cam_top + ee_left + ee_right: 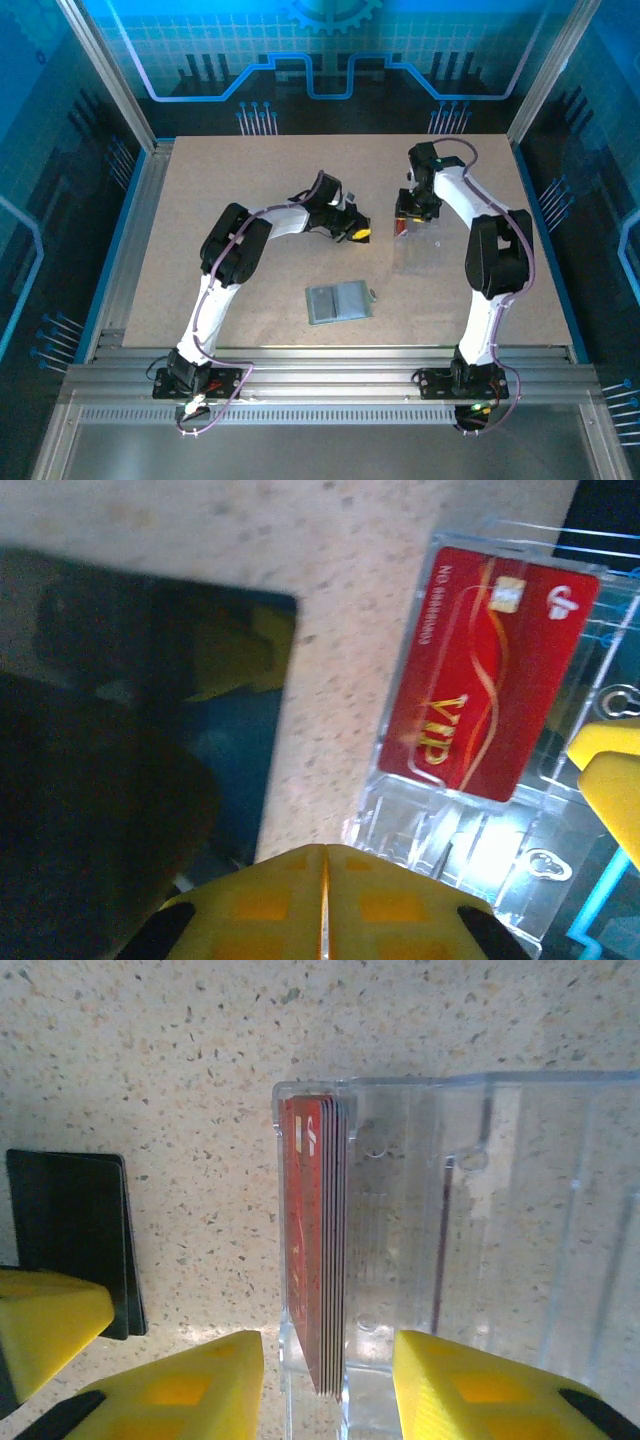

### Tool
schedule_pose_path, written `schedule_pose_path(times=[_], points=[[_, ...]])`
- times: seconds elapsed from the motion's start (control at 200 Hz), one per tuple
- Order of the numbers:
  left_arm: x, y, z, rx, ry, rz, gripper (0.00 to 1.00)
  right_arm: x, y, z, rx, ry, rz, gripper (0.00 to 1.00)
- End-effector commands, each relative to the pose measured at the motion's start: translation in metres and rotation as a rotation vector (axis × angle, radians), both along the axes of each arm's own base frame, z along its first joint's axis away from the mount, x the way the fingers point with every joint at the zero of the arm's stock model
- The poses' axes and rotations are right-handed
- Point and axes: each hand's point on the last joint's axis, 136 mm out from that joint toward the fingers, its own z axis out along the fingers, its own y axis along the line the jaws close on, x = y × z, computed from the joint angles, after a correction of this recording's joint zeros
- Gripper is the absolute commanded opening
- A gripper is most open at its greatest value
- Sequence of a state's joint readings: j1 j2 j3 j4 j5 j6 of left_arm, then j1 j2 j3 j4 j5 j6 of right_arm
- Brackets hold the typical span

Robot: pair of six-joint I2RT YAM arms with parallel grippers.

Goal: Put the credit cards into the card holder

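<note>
A stack of red credit cards (pixel 318 1260) stands on edge inside a clear plastic case (pixel 500 1210). My right gripper (pixel 325 1352) is open, one yellow finger on each side of the stack, with a gap on both sides. In the left wrist view the front red card (pixel 480 670) reads VIP. A black credit card (pixel 70 1225) lies on the table just left of the case, also seen as the black card (pixel 150 680). My left gripper (pixel 325 880) is shut beside it, nothing visible between its tips. The grey-green card holder (pixel 340 302) lies flat nearer the arm bases, apart from both grippers.
In the top view my left gripper (pixel 357 230) and right gripper (pixel 403 222) are close together at mid-table. The clear case (pixel 420 248) lies under the right one. Aluminium rails (pixel 320 355) edge the speckled table (pixel 230 180).
</note>
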State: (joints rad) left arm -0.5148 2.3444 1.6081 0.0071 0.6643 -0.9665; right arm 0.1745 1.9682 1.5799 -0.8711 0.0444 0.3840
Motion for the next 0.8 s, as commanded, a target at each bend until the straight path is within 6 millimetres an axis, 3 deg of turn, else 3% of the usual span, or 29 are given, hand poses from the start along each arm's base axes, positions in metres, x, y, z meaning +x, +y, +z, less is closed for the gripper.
schedule_pose_path(times=[0.0,0.145,0.38,0.795], points=[[-0.001,0.003,0.029,-0.048,-0.046,-0.012,0.10,0.000,0.011,-0.010,-0.028,0.033,0.044,0.39],[-0.004,0.010,0.032,-0.049,-0.058,-0.004,0.10,0.005,0.015,-0.018,-0.051,0.048,0.058,0.37],[-0.005,0.027,0.046,-0.064,-0.077,0.021,0.11,0.010,0.031,-0.028,-0.037,0.051,0.108,0.23],[-0.006,0.060,0.052,-0.066,-0.080,0.082,0.11,0.030,0.061,-0.030,0.021,0.012,0.187,0.17]])
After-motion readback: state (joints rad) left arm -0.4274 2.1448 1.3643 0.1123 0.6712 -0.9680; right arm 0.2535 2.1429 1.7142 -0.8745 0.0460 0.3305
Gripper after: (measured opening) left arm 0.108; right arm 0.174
